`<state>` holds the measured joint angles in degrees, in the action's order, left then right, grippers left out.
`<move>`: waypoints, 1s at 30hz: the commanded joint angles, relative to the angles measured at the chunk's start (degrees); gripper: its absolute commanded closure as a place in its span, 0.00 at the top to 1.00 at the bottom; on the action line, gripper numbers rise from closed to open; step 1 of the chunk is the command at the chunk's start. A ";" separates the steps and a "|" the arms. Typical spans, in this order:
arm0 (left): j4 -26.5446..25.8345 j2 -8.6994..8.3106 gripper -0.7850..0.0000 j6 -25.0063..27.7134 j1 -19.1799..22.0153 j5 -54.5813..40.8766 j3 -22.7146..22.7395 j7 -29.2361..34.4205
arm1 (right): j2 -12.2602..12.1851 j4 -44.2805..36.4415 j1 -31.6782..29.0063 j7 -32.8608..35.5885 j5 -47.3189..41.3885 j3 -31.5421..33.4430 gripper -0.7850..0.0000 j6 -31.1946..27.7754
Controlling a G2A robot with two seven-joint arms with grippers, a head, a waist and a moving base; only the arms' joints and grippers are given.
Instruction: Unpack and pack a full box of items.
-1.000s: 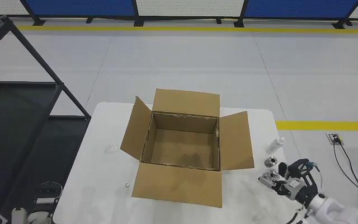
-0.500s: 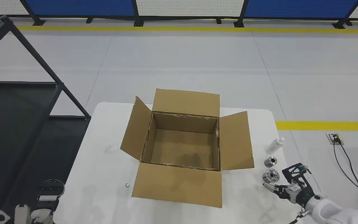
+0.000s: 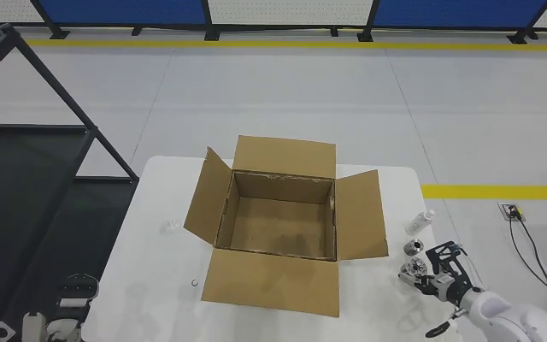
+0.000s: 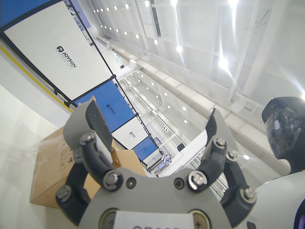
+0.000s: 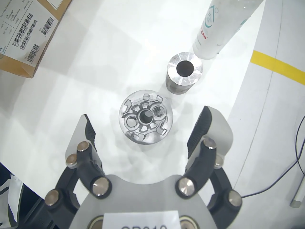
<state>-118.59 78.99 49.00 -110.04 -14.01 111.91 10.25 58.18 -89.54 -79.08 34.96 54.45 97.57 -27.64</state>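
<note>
While right jaws gape by toothed disc [image 5: 145,129], cylinder [image 5: 181,85] beside, bottle [image 5: 221,22] near.

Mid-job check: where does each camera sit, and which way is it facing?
Top: above the arms, looking down on the table and open box; right gripper near the table's corner.
Left wrist: aimed up at the ceiling; open left gripper, box side.
Right wrist: looking down at disc, cylinder, bottle; open right gripper.
Shared: top and right wrist both show the disc.
</note>
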 commanded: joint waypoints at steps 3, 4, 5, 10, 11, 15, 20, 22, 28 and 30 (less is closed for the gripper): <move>0.00 0.00 1.00 0.00 0.00 0.00 0.00 0.00 | -0.11 0.95 0.85 0.57 -0.20 -0.60 0.71 -0.14; 0.00 0.00 1.00 0.00 0.00 0.00 0.00 0.00 | -0.13 1.08 0.96 0.61 -0.21 -0.75 0.64 -0.11; 0.00 0.00 1.00 0.00 0.00 0.00 0.00 0.00 | -0.15 1.13 1.06 0.66 -0.11 -0.91 0.56 -0.09; 0.00 0.00 1.00 0.00 0.00 0.00 0.00 0.00 | -0.28 1.48 1.41 0.52 0.09 -1.24 0.31 0.28; 0.00 0.00 1.00 0.00 0.00 0.00 0.00 0.00 | -0.31 1.45 1.40 0.33 0.08 -1.15 0.26 0.40; 0.00 0.00 1.00 0.00 0.00 0.00 0.00 0.00 | -0.52 -0.67 0.60 -0.44 0.32 -0.27 0.00 0.36; 0.00 0.00 1.00 0.00 0.00 0.00 0.00 0.00 | -0.96 -7.78 -2.49 -0.93 -0.73 3.39 0.00 -0.31; 0.00 0.00 1.00 0.00 0.00 0.00 0.00 0.00 | -1.14 -11.05 -4.10 -0.53 -1.65 5.34 0.00 -0.69; 0.00 0.00 1.00 0.00 0.00 0.00 0.00 0.00 | -1.55 -24.10 -7.18 2.78 -3.14 9.20 0.00 -0.08; 0.00 0.00 1.00 0.00 0.00 0.00 0.00 0.00 | -1.65 -27.71 -7.35 3.86 -4.22 10.07 0.00 0.55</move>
<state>-118.59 78.99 49.00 -110.04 -14.01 111.91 10.25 56.58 -114.80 -86.39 38.20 50.93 107.15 -27.47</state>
